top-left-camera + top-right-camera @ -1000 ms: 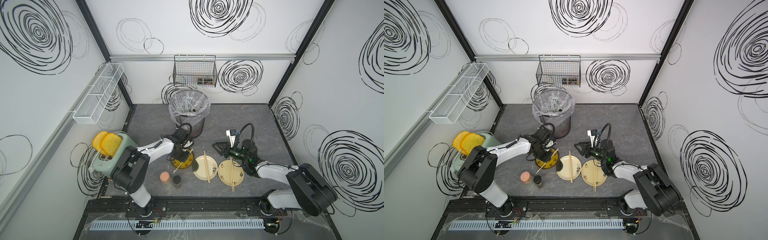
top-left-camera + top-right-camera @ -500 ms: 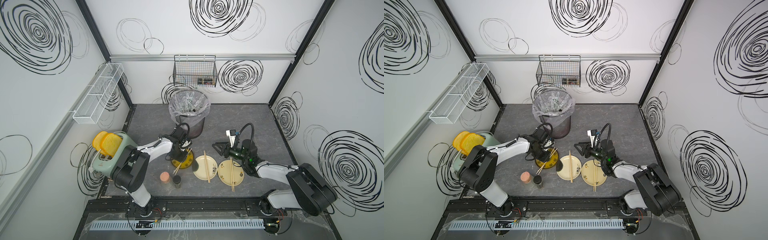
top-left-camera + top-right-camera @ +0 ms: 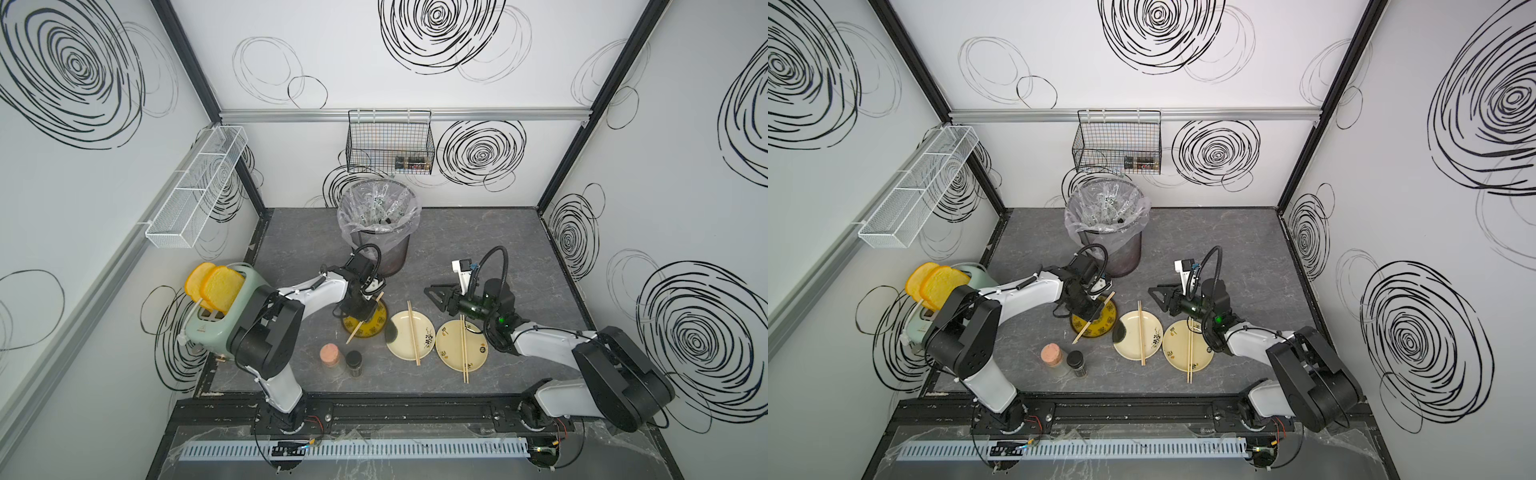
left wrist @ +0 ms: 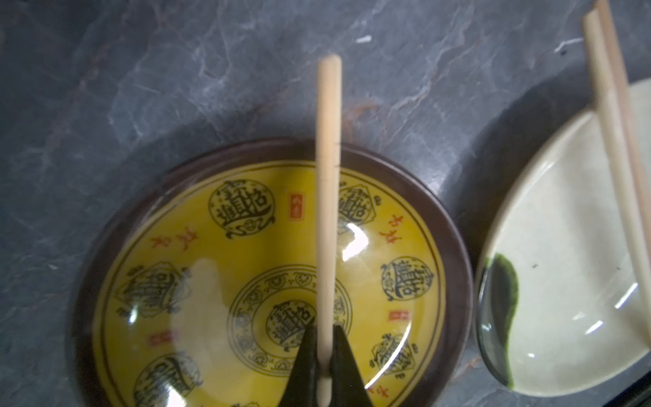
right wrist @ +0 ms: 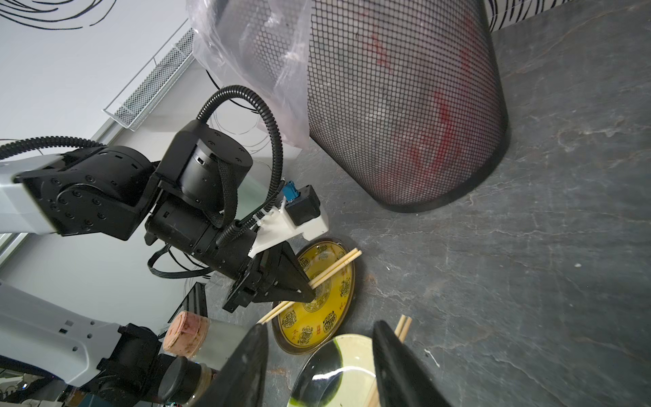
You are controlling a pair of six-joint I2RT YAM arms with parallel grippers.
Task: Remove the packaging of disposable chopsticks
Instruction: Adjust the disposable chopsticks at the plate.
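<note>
My left gripper (image 4: 326, 331) is shut on a bare pair of disposable chopsticks (image 4: 328, 183), held slanting low over a yellow patterned plate (image 4: 211, 282). In both top views this left gripper (image 3: 360, 318) (image 3: 1094, 318) sits over the yellow plate (image 3: 372, 330), as does the held pair (image 5: 334, 266) in the right wrist view. Two more bare chopstick pairs lie across the cream plates (image 3: 413, 332) (image 3: 463, 349). Clear packaging sleeves with dark marks (image 3: 376, 205) lie in the lined bin. My right gripper (image 3: 434, 297) (image 5: 318, 326) hangs open and empty just behind the cream plates.
The black mesh bin (image 3: 390, 253) stands at the back, close behind my left wrist. A green toaster with yellow toast (image 3: 216, 307) is at the left. A cork-topped jar (image 3: 329, 355) and a dark-lidded jar (image 3: 354, 360) stand near the front. A wire basket (image 3: 390, 143) hangs on the back wall.
My left gripper has shifted only slightly over the yellow plate, still holding the chopstick pair. The right arm has not moved.
</note>
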